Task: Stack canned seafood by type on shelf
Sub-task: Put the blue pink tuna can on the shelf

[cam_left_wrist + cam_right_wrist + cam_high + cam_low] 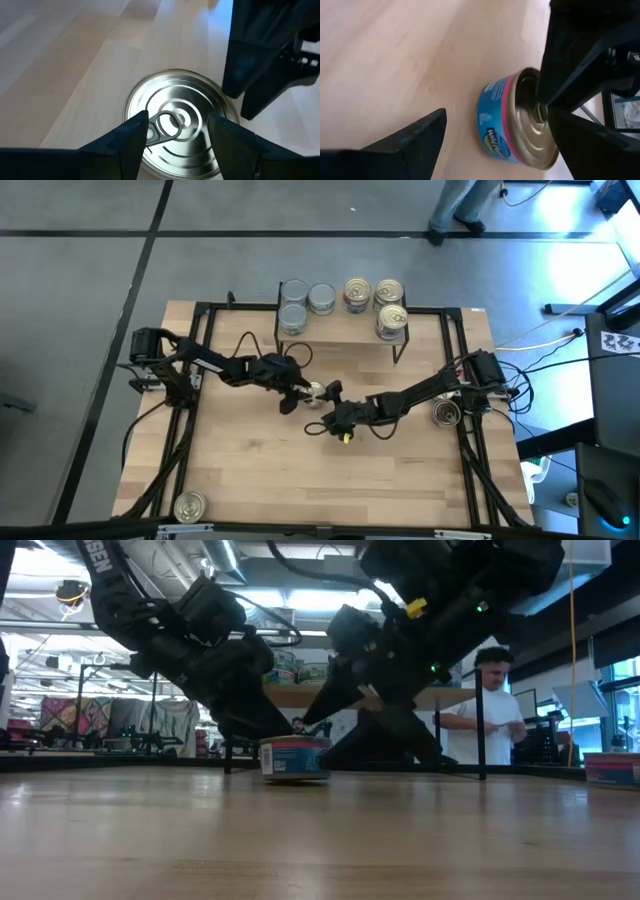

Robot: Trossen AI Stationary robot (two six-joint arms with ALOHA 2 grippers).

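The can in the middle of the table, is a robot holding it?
No. The left gripper has its jaws over the silver can's top rim; the right gripper holds nothing.

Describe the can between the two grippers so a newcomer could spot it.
Start at the shelf along the table's far edge, then come toward mid-table where both arms meet. The can stands alone there, upright, silver-topped with a blue-and-pink label, unlike the stacked cans on the shelf.

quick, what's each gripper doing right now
Left gripper: open, hovering over the silver-topped can at mid-table, not gripping it.
Right gripper: open, holding nothing, just beside that can.
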